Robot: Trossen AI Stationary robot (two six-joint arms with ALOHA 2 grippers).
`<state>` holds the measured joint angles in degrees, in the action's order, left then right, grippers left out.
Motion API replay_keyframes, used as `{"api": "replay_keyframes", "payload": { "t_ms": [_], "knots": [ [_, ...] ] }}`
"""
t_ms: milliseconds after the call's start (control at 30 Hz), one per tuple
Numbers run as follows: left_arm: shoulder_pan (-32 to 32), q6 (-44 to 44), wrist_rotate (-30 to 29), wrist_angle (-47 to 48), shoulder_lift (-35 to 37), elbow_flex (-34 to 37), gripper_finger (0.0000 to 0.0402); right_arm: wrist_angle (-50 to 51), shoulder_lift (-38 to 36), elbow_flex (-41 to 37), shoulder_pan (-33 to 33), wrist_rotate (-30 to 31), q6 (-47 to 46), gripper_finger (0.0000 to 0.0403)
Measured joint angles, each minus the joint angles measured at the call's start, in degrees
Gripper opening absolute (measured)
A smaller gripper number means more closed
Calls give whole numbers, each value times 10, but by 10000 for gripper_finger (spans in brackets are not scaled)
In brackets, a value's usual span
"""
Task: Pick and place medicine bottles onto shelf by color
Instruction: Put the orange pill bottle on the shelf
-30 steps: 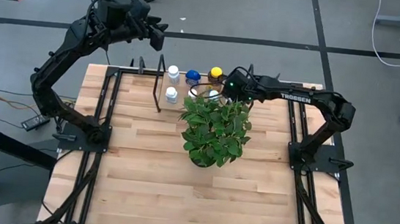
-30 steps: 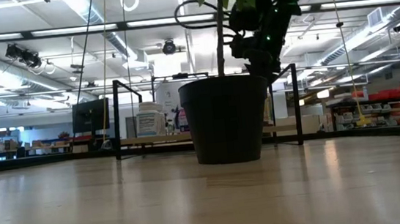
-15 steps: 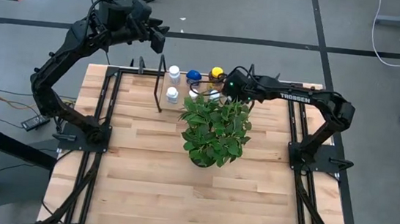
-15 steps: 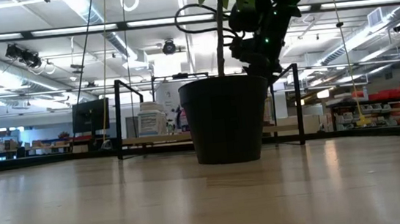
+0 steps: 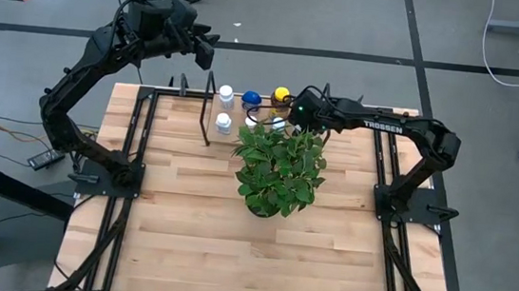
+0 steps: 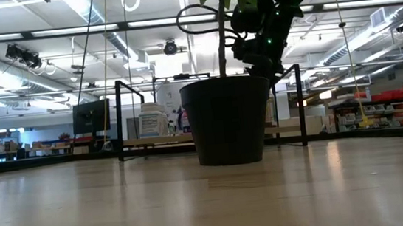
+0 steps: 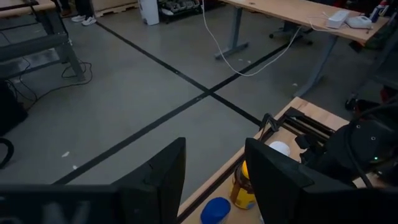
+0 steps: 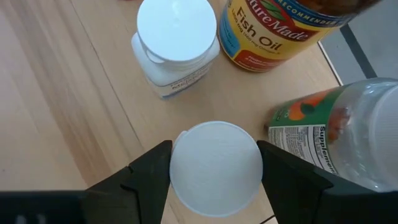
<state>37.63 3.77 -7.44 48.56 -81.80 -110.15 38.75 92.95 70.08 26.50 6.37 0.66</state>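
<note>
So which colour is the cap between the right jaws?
White; the cap shows best in the right wrist view.

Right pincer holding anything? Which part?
Right pincer brackets a small white-capped pill bottle at its cap; actual contact cannot be told. Left pincer holds nothing.

Both hands (image 7: 214, 180) (image 8: 214, 171) open, left aloft.

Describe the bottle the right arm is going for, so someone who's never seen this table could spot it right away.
Start at the leafy potted plant, then look just behind it to the cluster of bottles at the table's far edge. The right end effector straddles a white-capped bottle there. Unlike the fish oil bottle and the other white-capped bottle nearby, it sits between the dark fingers.
</note>
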Motion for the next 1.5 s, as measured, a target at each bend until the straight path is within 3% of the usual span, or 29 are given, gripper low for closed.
{"api": "replay_keyframes", "payload": {
  "t_ms": [333,1100,1500],
  "knots": [
    [0,-1,0,2,0,0,172,3,0,0,0,5,-10,254],
    [0,-5,0,2,1,0,172,7,-4,0,-1,26,-53,255],
    [0,0,0,12,2,0,172,-4,-4,69,0,-10,-11,255]
  ]
}}
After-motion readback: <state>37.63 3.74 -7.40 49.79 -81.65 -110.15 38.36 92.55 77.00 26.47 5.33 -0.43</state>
